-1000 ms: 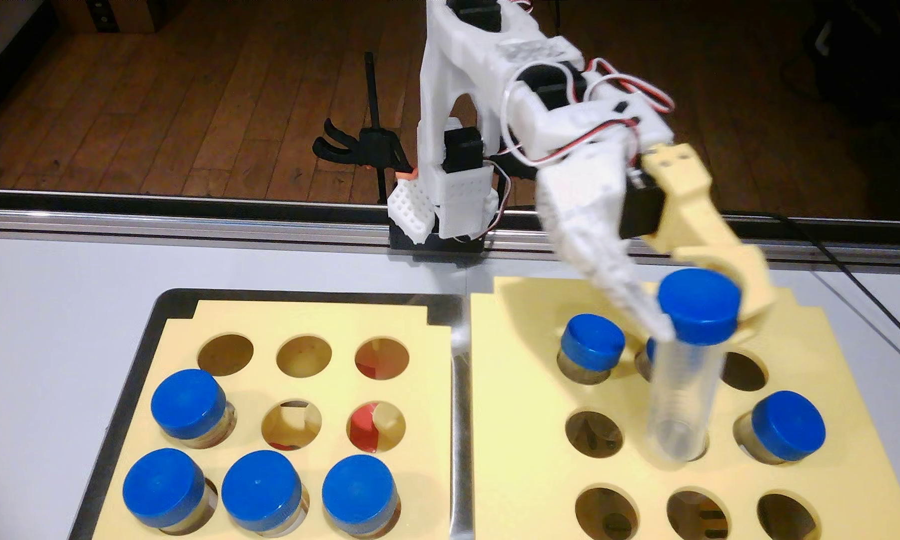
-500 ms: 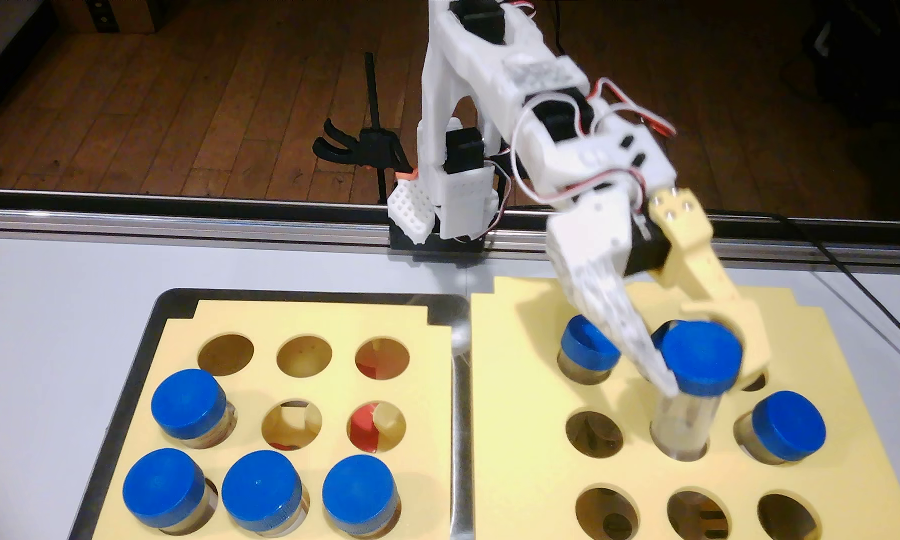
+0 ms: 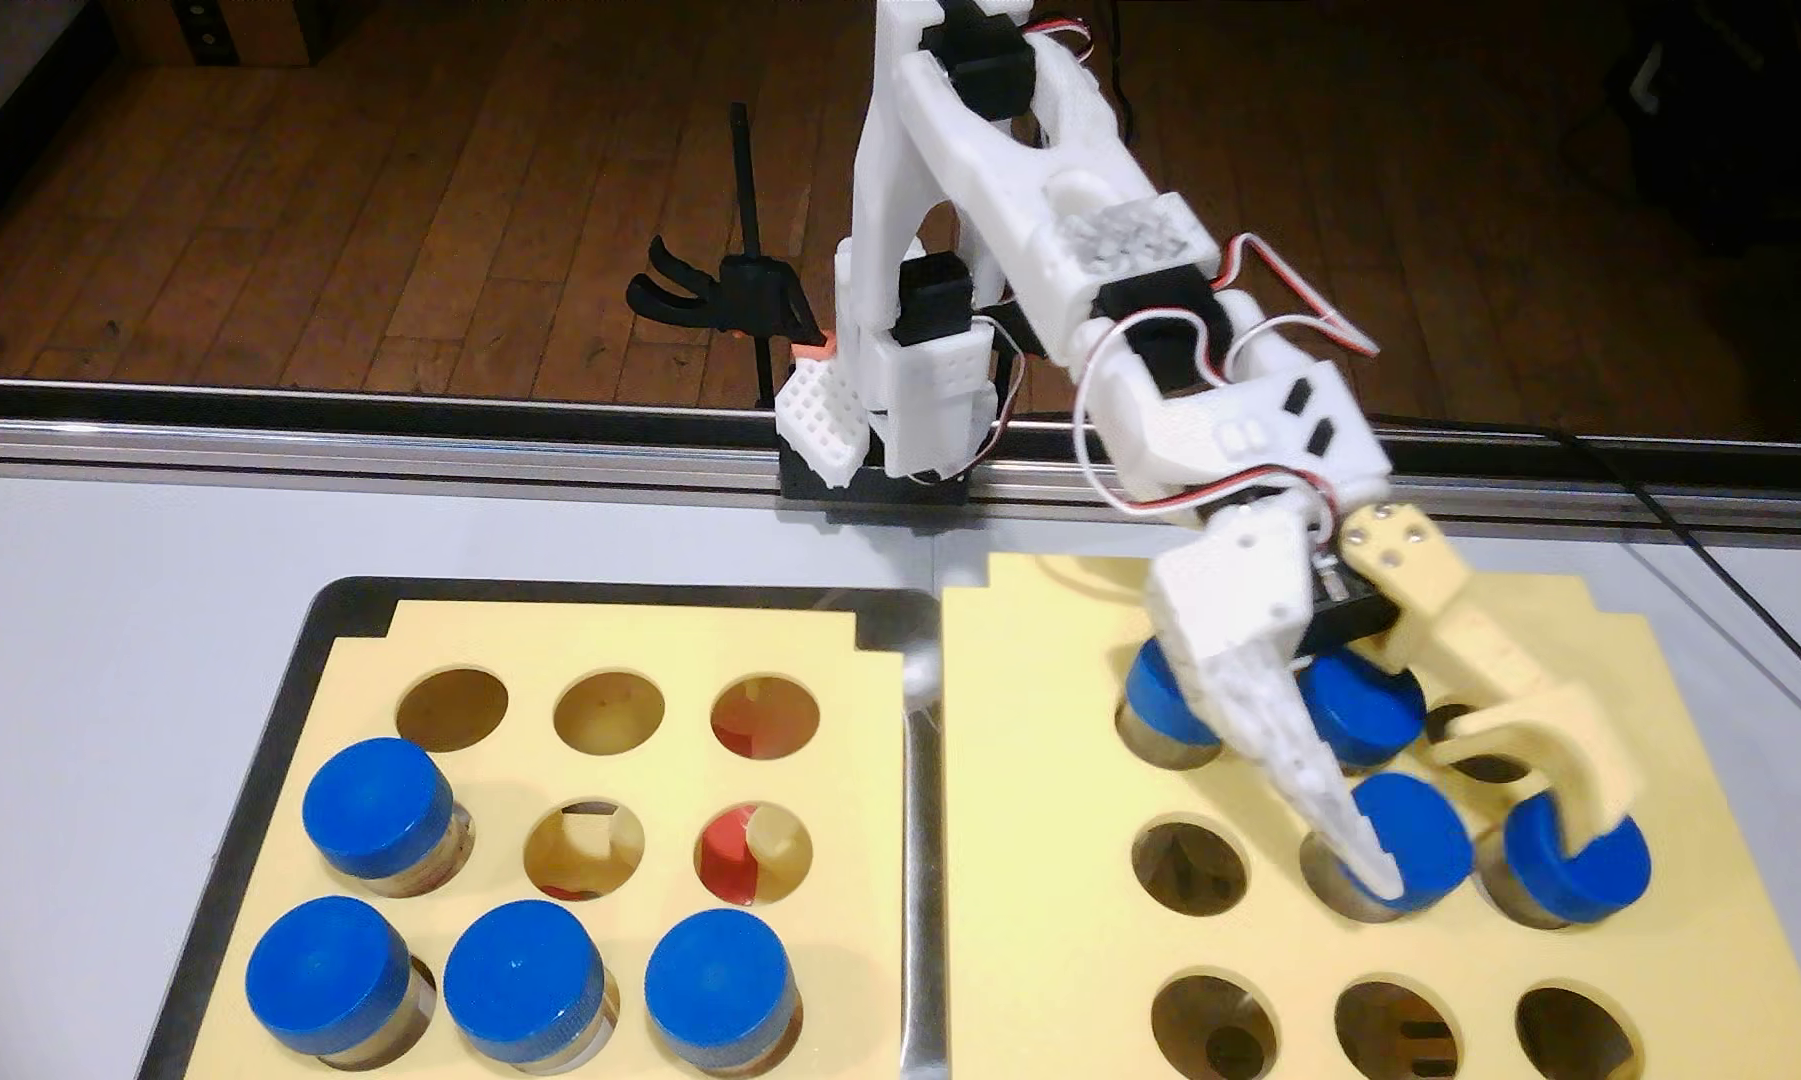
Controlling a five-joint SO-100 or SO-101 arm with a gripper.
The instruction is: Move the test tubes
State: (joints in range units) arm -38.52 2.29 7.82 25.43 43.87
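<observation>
- Two yellow foam racks with round holes are seen side by side: the left rack (image 3: 460, 644) in the lower left of the frame sits in a dark metal tray (image 3: 252, 706), and the right rack (image 3: 1031, 748) fills the lower right.
- Four blue-capped test tubes are seated in the left rack: one (image 3: 376, 808) in the middle row at the left, and three along the bottom row (image 3: 327, 974) (image 3: 522, 981) (image 3: 721, 984).
- Four more are held in the right rack: two in the top row (image 3: 1156, 687) (image 3: 1363, 706), partly hidden by the arm, one in the centre hole (image 3: 1421, 841), and one (image 3: 1592, 872) just to its right.
- The gripper (image 3: 1478, 857) is lowered over the centre tube with its jaws spread wide: the white finger (image 3: 1332, 820) lies against the left of that cap, while the cream finger (image 3: 1561, 779) overlaps the cap of the right-hand tube.
- Whether the centre tube is gripped cannot be told; it sits low in its hole.
</observation>
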